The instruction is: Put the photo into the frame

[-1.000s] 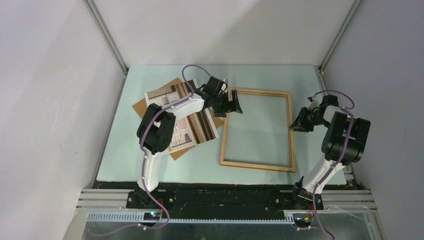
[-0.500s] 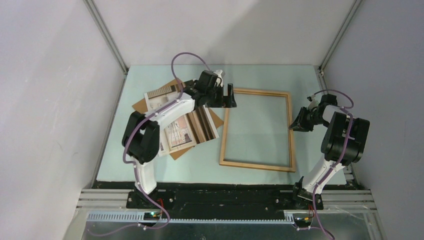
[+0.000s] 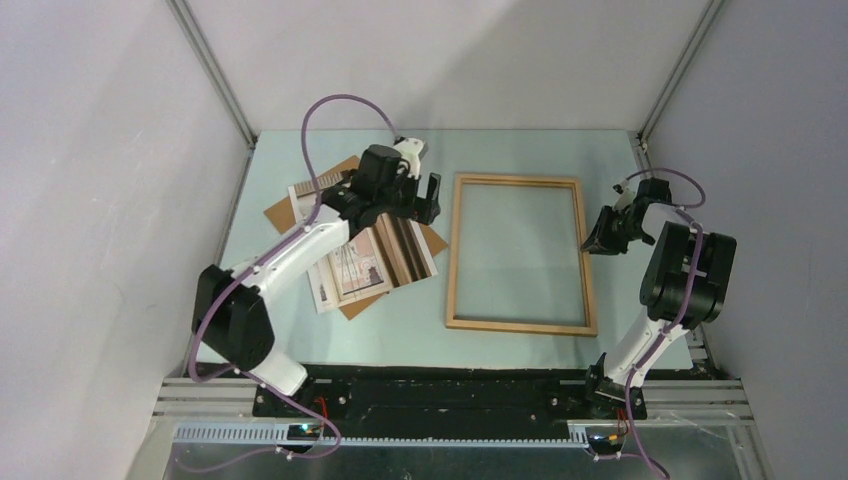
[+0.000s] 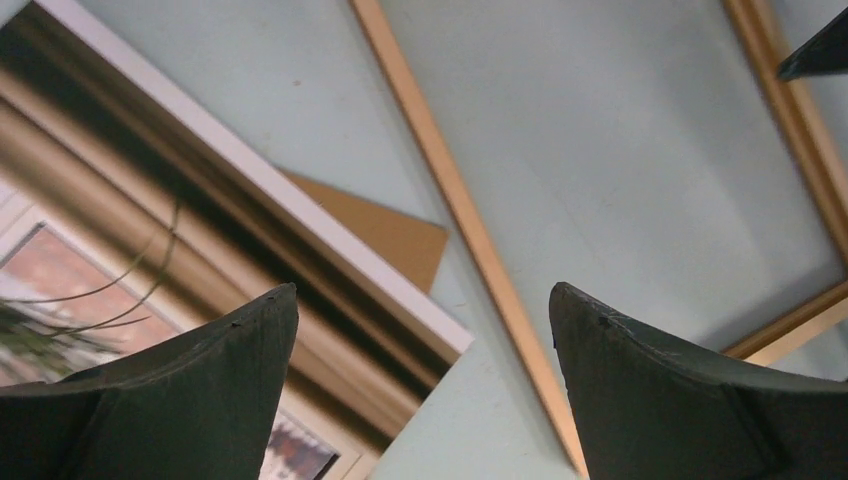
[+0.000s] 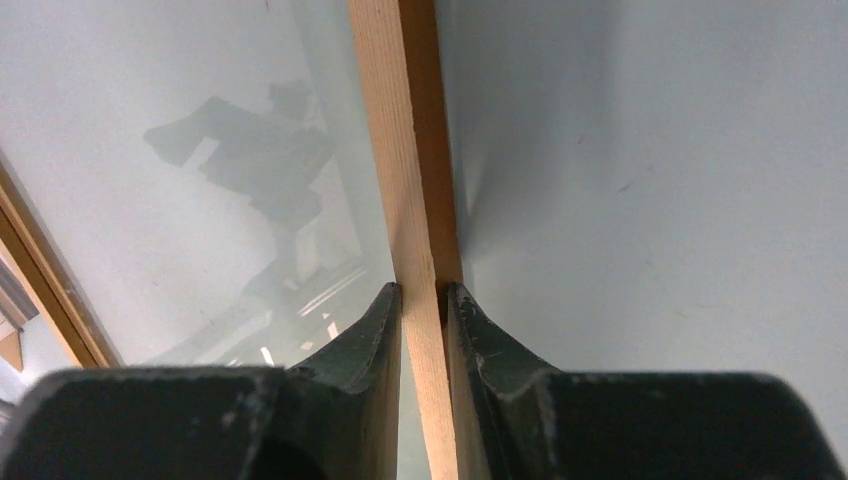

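The photo (image 3: 358, 272) lies face up on the left of the table, partly under my left arm; its striped curtains show in the left wrist view (image 4: 150, 230). The light-wood frame (image 3: 520, 326) lies flat at the centre. My left gripper (image 3: 418, 205) hangs open above the photo's right edge, close to the frame's left rail (image 4: 455, 200), with nothing between its fingers (image 4: 422, 290). My right gripper (image 3: 592, 240) is shut on the frame's right rail (image 5: 400, 120), which its fingertips (image 5: 424, 290) pinch from both sides.
A plain brown backing board (image 3: 288, 212) lies under the photo, and one corner of it (image 4: 395, 232) sticks out toward the frame. Grey walls close in the mat on the left, back and right. The arm bases stand at the near edge.
My left arm has swung left, away from the frame's top-left corner and over the photo. The frame has turned slightly and lies straighter. The right gripper has closed a little on the rail.
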Tool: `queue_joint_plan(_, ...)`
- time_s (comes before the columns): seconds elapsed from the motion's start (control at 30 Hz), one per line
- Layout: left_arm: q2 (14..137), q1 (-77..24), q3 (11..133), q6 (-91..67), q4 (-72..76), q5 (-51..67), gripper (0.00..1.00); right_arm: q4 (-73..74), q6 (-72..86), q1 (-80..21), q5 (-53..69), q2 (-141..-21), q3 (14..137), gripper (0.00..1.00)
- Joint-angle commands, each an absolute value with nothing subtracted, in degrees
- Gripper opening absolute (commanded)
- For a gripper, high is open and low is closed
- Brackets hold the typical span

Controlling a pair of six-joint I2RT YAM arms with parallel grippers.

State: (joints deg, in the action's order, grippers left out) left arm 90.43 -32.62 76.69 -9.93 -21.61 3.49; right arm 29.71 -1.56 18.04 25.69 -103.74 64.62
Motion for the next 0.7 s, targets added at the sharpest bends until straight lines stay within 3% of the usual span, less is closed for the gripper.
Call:
queue_joint_plan(0.0, 85.1, -29.6, 72.9, -3.0, -22.7, 0.5, 1.0, 27.7, -0.3, 18.4, 24.1, -104.2, 68.2, 0.0)
queue_joint_plan(0.2, 81.2, -24.6, 68.7, -1.6, -23.6, 2.3, 0.99, 28.3, -0.3, 17.9, 24.5, -104.8, 69.2, 0.02)
queue_joint_plan(0.67, 77.5, -15.8, 64.1, -0.9, -24.6, 4.2, 1.0, 28.9, -2.6, 16.6, 23.4, -106.4, 71.2, 0.29)
